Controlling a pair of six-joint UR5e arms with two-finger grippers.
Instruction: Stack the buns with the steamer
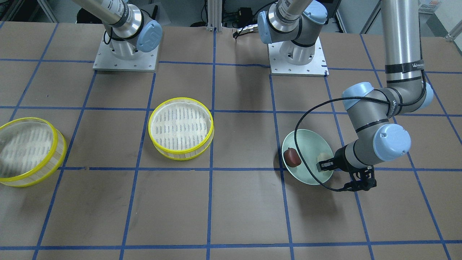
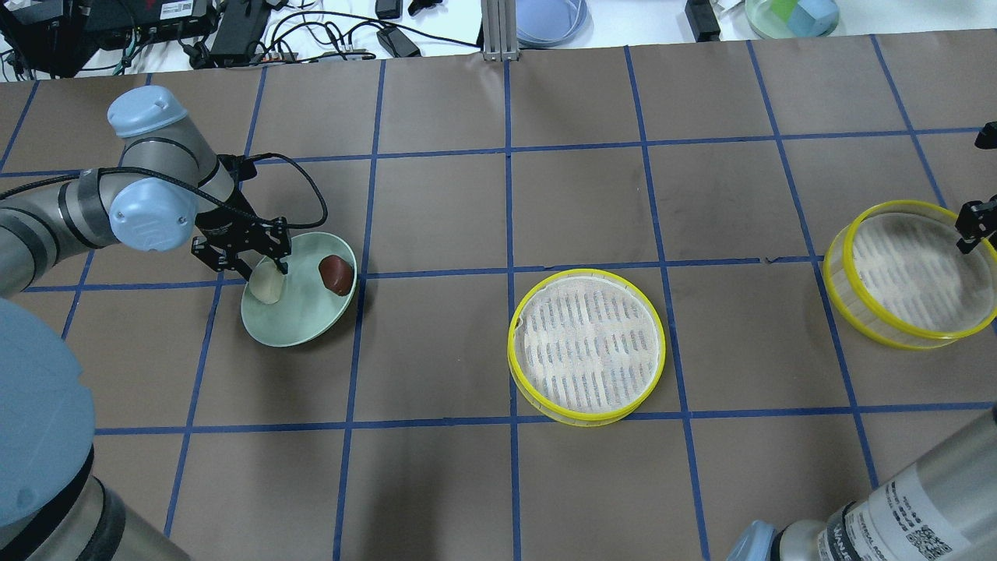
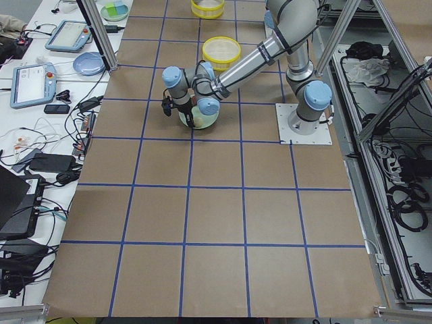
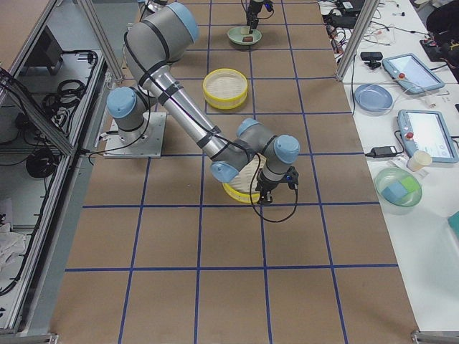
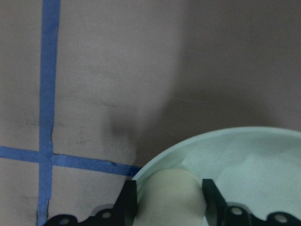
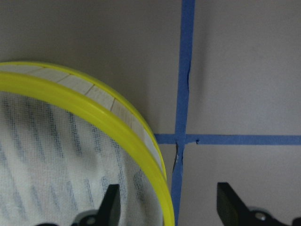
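Straddling the cream-white bun, the left gripper is reaching down into the pale green plate at the table's 9 o'clock in the overhead view. In the left wrist view its fingers are sitting against both flanks of the bun, so it looks like a grip, though the bun is not yet lifted off the plate. This bun is lying toward the plate's 10 o'clock, and the dark reddish-brown bun is resting against the rim at 2 o'clock.

The right gripper is hanging spread wide over the edge of the far steamer tray at 3 o'clock, one finger above the mesh and one outside the yellow rim, holding nothing. The middle steamer tray, just past centre toward 4 o'clock, is showing only bare mesh.

Judging from this, the task is barely starting. No bun is in a tray and the trays are standing well apart. Both transfers and the stacking are left.

As for writing, the right arm's blue joint cap is showing a UR emblem. The white sticker with a square code is too small to read.
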